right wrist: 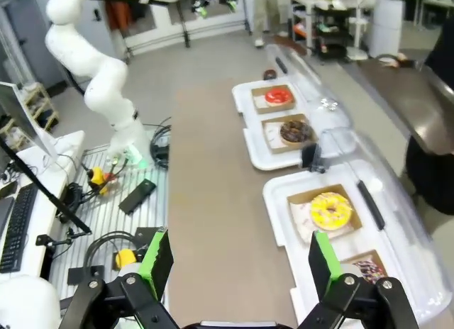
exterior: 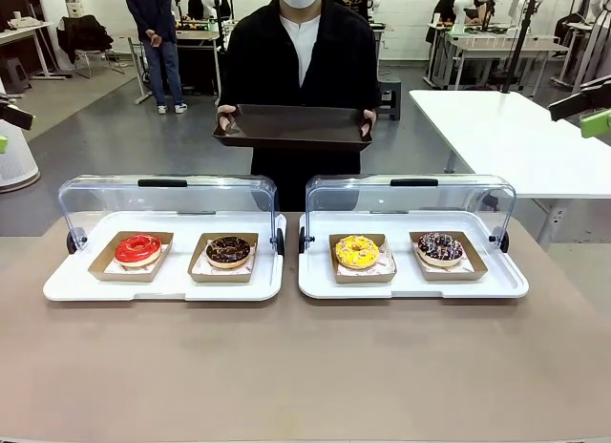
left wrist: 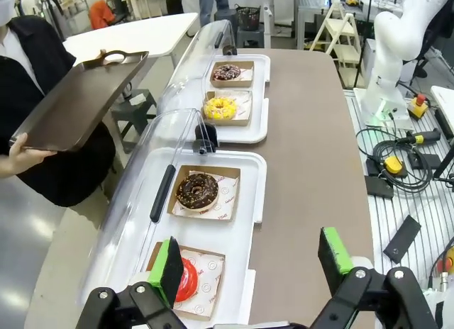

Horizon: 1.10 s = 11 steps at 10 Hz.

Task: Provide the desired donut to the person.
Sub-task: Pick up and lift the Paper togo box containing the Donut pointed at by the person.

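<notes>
Four donuts lie in cardboard trays under raised clear lids: red (exterior: 138, 248), chocolate (exterior: 228, 251), yellow (exterior: 357, 251) and dark sprinkled (exterior: 440, 246). Behind them stands the person (exterior: 298, 52), both hands holding a dark brown tray (exterior: 293, 128). My left gripper (left wrist: 252, 257) hangs open and empty above the table end, with the red donut (left wrist: 188, 278) just past its left finger. My right gripper (right wrist: 240, 261) is open and empty over the opposite end, the yellow donut (right wrist: 330, 210) ahead to its right. Each gripper's tip barely enters the front view's side edges.
The donuts sit on two white serving trays (exterior: 172, 285) (exterior: 410, 285) with hinged lids (exterior: 167, 190) tilted back toward the person. The near half of the brown table (exterior: 305, 367) is bare. A white table (exterior: 516, 137) stands at the far right.
</notes>
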Tool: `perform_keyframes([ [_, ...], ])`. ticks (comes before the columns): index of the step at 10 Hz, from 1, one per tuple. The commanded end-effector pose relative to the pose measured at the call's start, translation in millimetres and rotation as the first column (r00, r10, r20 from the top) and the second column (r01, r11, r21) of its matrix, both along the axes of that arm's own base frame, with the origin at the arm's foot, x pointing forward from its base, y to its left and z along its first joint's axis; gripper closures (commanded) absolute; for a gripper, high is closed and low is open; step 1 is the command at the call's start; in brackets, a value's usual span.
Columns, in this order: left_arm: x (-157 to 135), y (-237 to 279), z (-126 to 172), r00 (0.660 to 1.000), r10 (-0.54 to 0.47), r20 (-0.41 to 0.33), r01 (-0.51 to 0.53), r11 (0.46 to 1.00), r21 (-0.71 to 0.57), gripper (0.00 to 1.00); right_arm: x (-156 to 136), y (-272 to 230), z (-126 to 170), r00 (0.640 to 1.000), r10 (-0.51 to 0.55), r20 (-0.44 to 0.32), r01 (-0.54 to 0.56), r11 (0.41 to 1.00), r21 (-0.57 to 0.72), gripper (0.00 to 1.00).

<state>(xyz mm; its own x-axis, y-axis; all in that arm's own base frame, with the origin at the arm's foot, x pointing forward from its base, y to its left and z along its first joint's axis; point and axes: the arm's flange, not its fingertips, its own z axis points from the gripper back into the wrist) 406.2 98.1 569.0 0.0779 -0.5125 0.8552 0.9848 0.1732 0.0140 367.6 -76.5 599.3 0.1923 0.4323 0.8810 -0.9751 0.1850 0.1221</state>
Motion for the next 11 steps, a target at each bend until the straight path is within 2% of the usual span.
perform_keyframes([
  [1,-2.4,-2.8,3.7,1.0,0.017,0.023,-0.017,1.0,0.006,0.0,2.0,7.7,-3.4,0.998,-0.069,0.004,0.069,0.997,-0.019,0.0],
  [4,-5.2,1.1,2.9,0.999,0.041,0.014,-0.042,0.999,0.033,0.0,2.7,10.1,-5.3,0.998,-0.061,-0.009,0.06,0.998,-0.032,0.0],
  [5,-1.6,-0.5,3.6,1.0,0.017,0.003,-0.017,1.0,0.026,0.0,3.8,11.9,-6.2,0.998,-0.063,-0.016,0.063,0.997,-0.035,0.0],
  [6,-1.6,-0.5,3.6,1.0,0.017,0.003,-0.017,1.0,0.026,0.0,2.8,4.9,-1.8,0.999,-0.045,0.004,0.045,0.998,-0.049,0.0],
  [11,-1.6,-0.5,3.6,1.0,0.017,0.003,-0.017,1.0,0.026,0.0,2.8,4.9,-1.8,0.999,-0.045,0.004,0.045,0.998,-0.049,0.0],
])
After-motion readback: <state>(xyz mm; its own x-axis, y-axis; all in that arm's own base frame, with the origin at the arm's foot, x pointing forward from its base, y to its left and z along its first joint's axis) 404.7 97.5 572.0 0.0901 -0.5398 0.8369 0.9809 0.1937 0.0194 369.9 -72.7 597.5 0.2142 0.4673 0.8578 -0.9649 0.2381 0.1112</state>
